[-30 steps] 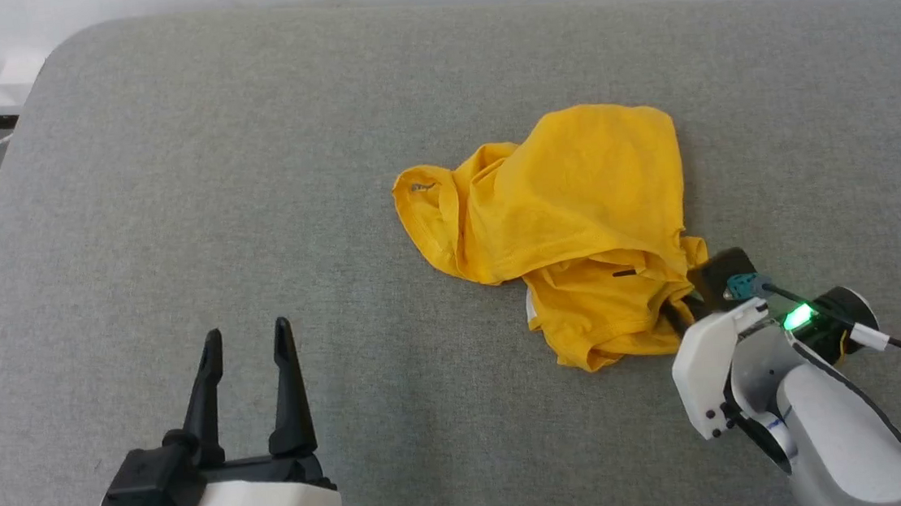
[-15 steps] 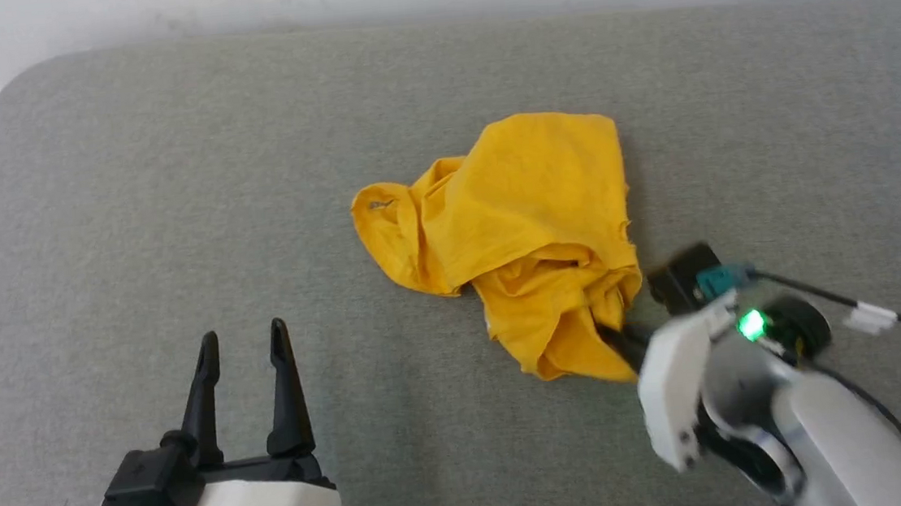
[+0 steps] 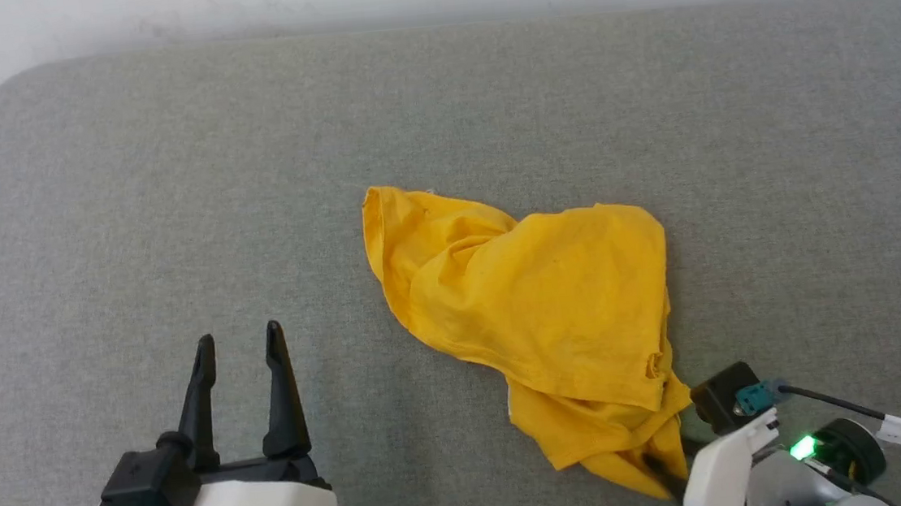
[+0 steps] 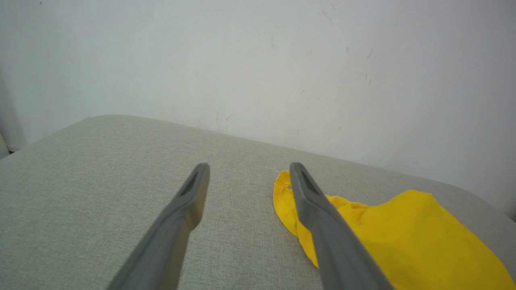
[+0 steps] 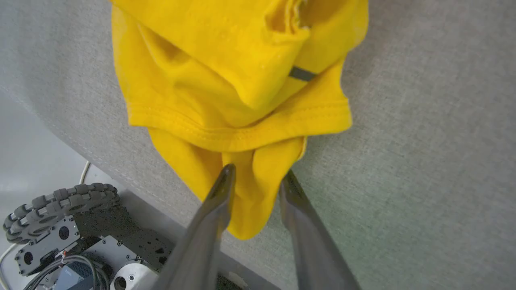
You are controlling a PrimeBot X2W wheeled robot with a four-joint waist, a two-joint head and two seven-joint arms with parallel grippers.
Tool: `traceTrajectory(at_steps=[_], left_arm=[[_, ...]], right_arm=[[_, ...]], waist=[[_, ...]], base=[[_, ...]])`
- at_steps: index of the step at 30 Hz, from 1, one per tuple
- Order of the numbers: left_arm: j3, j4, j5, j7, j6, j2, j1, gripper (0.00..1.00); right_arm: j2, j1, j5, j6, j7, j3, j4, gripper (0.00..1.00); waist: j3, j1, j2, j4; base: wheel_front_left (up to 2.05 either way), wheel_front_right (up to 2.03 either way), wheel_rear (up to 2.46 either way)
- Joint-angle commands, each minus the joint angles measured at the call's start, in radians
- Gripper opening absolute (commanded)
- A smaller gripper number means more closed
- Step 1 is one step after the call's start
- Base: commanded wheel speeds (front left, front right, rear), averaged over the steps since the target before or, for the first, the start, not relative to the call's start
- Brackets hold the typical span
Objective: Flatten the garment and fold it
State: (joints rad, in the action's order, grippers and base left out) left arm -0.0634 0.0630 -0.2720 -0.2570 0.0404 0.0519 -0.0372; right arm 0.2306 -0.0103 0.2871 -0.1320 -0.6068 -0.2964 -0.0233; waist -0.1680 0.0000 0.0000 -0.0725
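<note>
While the left tool (image 3: 237, 334) is gaping empty, the right tool (image 5: 258, 172) is opening around a near fold (plain yellow side up) of the crumpled mustard-yellow cotton T-shirt (image 3: 536, 294), which is lying on the grey fabric-covered tabletop (image 3: 167, 188).

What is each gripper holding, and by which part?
The right gripper holds nothing, its fingers opening around a bunched fold at the garment's near edge, beside a stitched hem. The left gripper is open and empty.
</note>
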Motion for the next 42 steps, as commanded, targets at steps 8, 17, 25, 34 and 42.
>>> traceTrajectory(at_steps=[8, 17, 25, 34, 42], left_arm=[[-0.001, -0.006, 0.002, -0.005, -0.004, -0.002, -0.004, 1.00], [-0.028, -0.008, -0.014, -0.005, 0.000, -0.002, 0.010, 1.00], [-0.050, -0.022, -0.023, -0.005, -0.006, -0.002, 0.041, 1.00], [-0.070, -0.032, -0.032, -0.005, -0.002, -0.002, 0.056, 1.00], [-0.060, -0.038, -0.033, -0.005, 0.009, -0.002, 0.040, 1.00]], right_arm=[[0.000, 0.046, 0.058, 0.001, -0.037, 0.017, 0.165, 1.00], [0.068, 0.182, 0.030, 0.001, -0.034, 0.046, 0.278, 1.00], [0.116, 0.317, -0.026, 0.001, 0.014, -0.098, 0.058, 1.00], [0.087, 0.392, -0.045, 0.001, 0.072, -0.175, -0.169, 0.02], [0.050, 0.425, 0.010, 0.001, 0.119, -0.142, -0.190, 0.00]], waist=[[0.027, 0.0000, 0.0000, 0.010], [0.014, 0.0000, 0.0000, -0.024], [-0.021, 0.0000, 0.0000, -0.088], [-0.042, 0.0000, 0.0000, -0.143], [-0.005, 0.0000, 0.0000, -0.136]], base=[[0.00, 0.00, 0.00], [0.00, 0.00, 0.00], [0.00, 0.00, 0.00], [0.00, 0.00, 0.00], [0.00, 0.00, 0.00]])
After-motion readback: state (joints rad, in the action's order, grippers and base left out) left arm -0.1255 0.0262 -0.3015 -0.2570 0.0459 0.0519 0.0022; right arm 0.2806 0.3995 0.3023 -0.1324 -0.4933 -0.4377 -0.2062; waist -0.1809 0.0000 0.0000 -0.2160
